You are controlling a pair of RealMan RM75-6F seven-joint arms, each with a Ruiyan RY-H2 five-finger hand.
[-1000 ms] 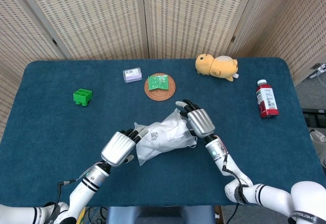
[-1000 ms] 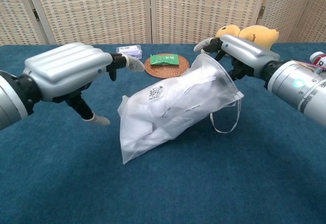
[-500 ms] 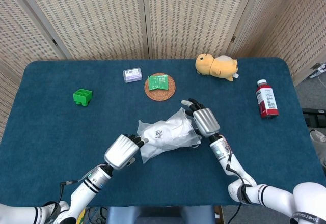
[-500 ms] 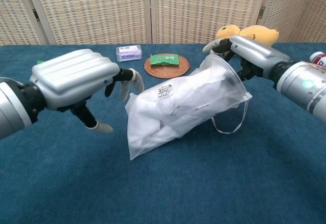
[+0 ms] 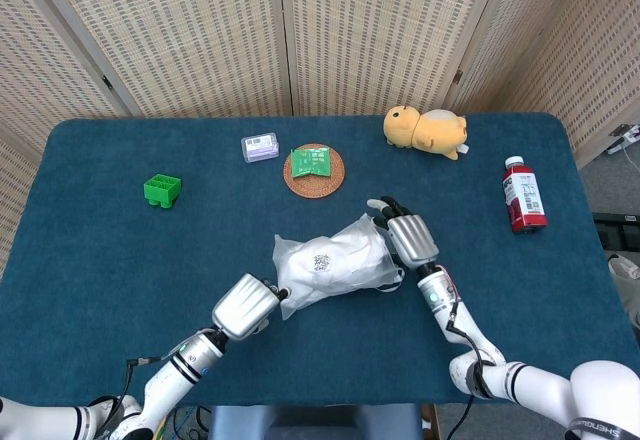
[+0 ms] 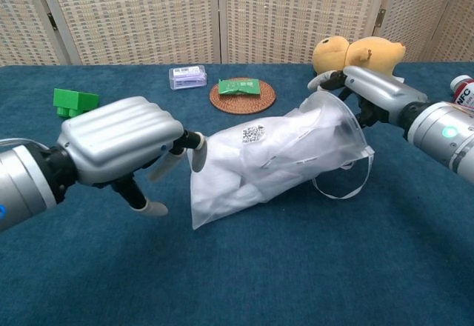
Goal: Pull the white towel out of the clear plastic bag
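The clear plastic bag (image 5: 335,265) (image 6: 296,144) lies mid-table with the white towel (image 6: 241,174) folded inside it. Its QR label (image 6: 253,133) faces up. My right hand (image 5: 411,239) (image 6: 374,95) grips the rim of the bag's open mouth and holds that end raised off the cloth. A thin strap loop (image 6: 346,187) hangs below the mouth. My left hand (image 5: 246,307) (image 6: 122,147) sits at the bag's closed end, fingers apart, with fingertips (image 6: 197,152) touching the plastic and holding nothing.
Behind the bag a woven coaster (image 5: 299,184) carries a green packet (image 5: 312,160). A small clear box (image 5: 260,147) and a green block (image 5: 161,190) lie to the left. A yellow plush toy (image 5: 425,130) and a red bottle (image 5: 523,195) lie to the right.
My right hand has dragged the bag's mouth to the right and slightly nearer. The whole bag slid with it. My left hand followed and its fingertips now touch the closed end.
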